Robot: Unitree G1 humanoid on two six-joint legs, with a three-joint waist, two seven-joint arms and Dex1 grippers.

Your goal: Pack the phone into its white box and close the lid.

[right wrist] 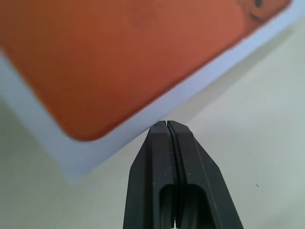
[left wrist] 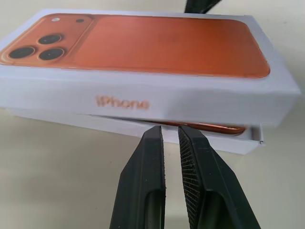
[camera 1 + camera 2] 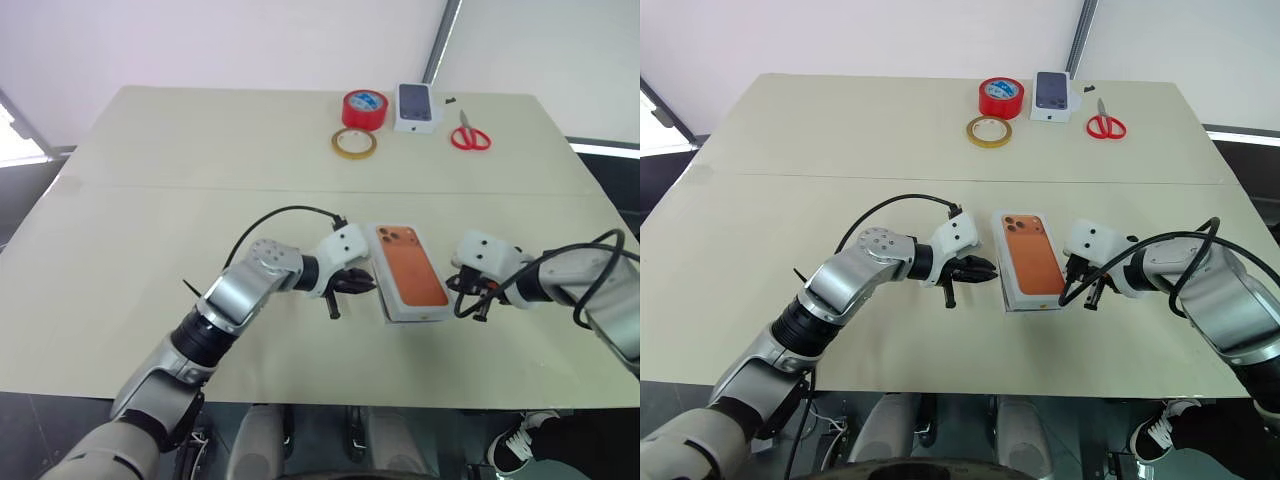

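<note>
The lid [image 2: 143,90] carries an orange phone picture with three dark lenses on its top face and the word "iPhone" in orange letters on its long side wall. It rests on the white box [image 2: 224,138], not fully seated: a gap runs along the side, and through it a thin orange edge of the phone [image 2: 214,127] shows, lying inside the tray.

The stack sits on a beige table [image 3: 150,200], in its near half and roughly centred between the two arms. A straight seam crosses the table from left to right. Pale walls rise behind the far edge, with a dark grey post right of centre.

At the far edge stand a red tape roll [image 3: 364,109], a flat tan tape ring [image 3: 354,143] just nearer, a small white box with a dark phone picture [image 3: 417,107] and red-handled scissors [image 3: 469,135] furthest right. All are well apart from the stack.

The left gripper [image 2: 170,136] is just beside the stack's left side, its fingers nearly together with a narrow slit between them, grasping nothing. The right gripper [image 1: 167,125] is clenched with its fingers pressed together, empty, its tip at the lid's near right edge; contact cannot be confirmed.
</note>
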